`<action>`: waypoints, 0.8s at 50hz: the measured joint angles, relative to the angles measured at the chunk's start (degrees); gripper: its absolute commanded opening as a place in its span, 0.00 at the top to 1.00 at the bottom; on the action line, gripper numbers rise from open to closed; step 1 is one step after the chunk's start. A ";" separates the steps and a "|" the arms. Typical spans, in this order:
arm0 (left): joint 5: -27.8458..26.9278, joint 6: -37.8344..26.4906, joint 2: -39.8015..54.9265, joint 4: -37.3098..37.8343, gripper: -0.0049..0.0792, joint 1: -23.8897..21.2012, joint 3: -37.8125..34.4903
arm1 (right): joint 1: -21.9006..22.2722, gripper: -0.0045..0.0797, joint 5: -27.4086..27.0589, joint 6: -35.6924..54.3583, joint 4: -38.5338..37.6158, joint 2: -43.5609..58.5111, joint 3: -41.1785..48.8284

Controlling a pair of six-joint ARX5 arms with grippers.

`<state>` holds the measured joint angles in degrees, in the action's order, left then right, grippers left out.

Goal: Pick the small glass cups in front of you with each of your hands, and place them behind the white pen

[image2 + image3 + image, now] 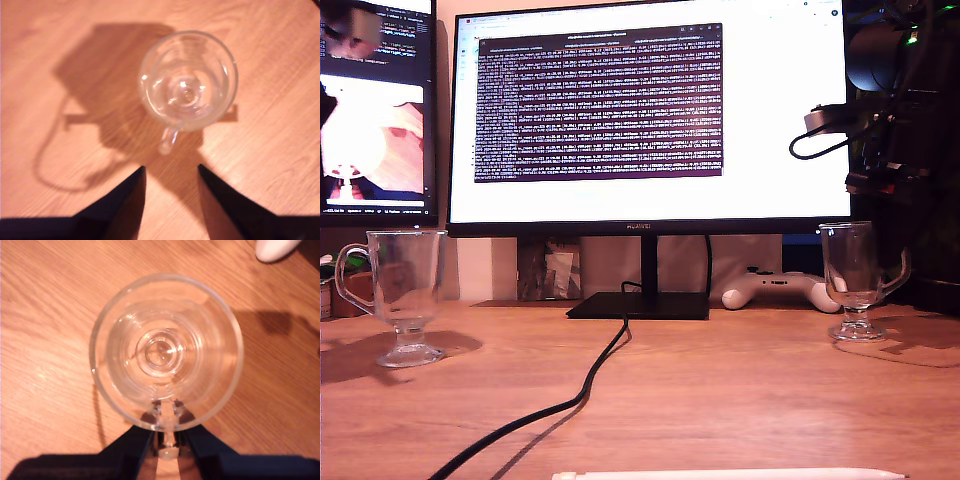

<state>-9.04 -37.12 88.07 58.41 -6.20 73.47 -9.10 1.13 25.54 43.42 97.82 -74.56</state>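
Two clear glass mugs stand upright on a wooden surface [740, 390], well apart. Neither has been lifted. The first glass cup [405, 290] [187, 80] is at the exterior view's left, its looped handle turned outward. The second glass cup [855, 270] [165, 350] is at the exterior view's right, just beside a white game controller [775, 288] [275, 247]. Both sit near the foot of a lit monitor [650, 110].

The white pen [730, 474] lies flat along the exterior view's bottom edge, far from both cups, with a black cable [570, 400] trailing across the surface between them.

My first gripper [171, 167] looks down on the first cup with its jaws apart and empty, short of the handle, which points toward them. My second gripper [169, 432] is over the second cup, jaws apart with the handle showing in the gap. I cannot tell whether they touch it. The exterior view shows nothing gripping that cup.

I judge the task barely begun: both grippers are lined up on handles. Both grasps, both carries and both placements by the pen remain.
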 measured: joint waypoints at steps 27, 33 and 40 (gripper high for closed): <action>-1.16 -2.03 5.95 -4.74 0.59 0.24 0.00 | 0.00 0.96 0.00 0.00 -0.15 0.00 0.00; -2.97 -2.10 6.71 -4.63 0.59 1.03 0.00 | 0.00 0.96 0.00 -0.02 -0.17 0.00 0.00; -3.82 -2.10 8.85 -5.01 0.64 1.46 0.00 | 0.00 0.96 0.00 -0.02 -0.15 0.00 0.00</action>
<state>-12.86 -39.22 96.92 53.41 -4.73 73.47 -9.10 1.13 25.52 43.27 97.82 -74.56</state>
